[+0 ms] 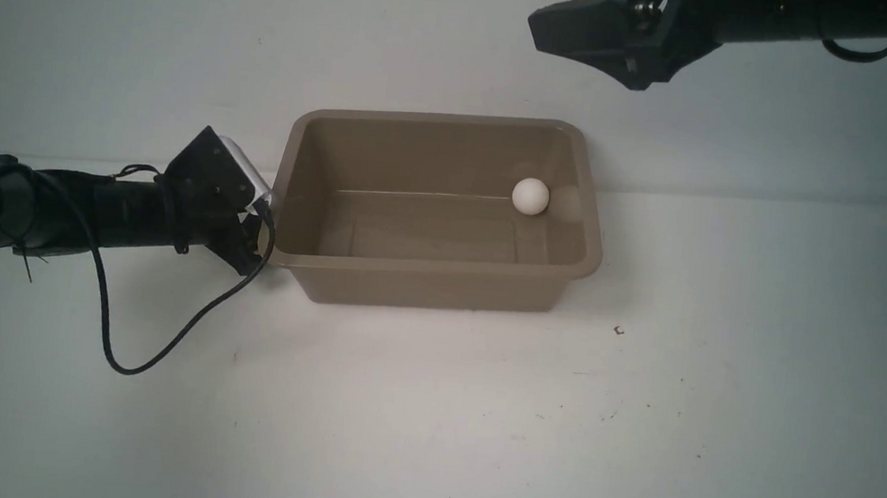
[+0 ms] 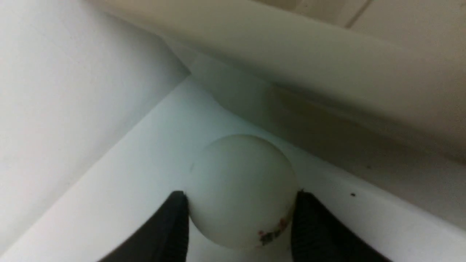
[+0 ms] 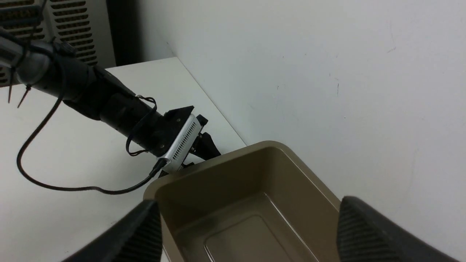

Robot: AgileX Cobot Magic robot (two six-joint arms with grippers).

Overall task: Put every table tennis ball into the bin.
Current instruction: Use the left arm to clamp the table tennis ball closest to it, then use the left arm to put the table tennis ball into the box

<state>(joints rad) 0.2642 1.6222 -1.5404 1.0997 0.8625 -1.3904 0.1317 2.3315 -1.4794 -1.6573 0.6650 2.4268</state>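
Left arm (image 1: 98,210) low at the left end of the bin (image 1: 426,267), second ball (image 2: 242,174) pinched; first ball (image 1: 531,196) already inside.

Front view: the bin stands on the table (image 1: 429,438), the first ball lies near its right inner wall, and the right gripper (image 1: 556,28) hangs high, well apart. Left wrist view: the left gripper (image 2: 240,198) is closed on the second ball's sides, down at the table just beside the bin's outer wall. Right wrist view: the right jaws stand wide and empty. The ball looks light, slick and thin-shelled; a gentle pinch across its widest line seems best.

Soft, even light, faint shadow under the bin (image 1: 425,287); left wrist view blurred.
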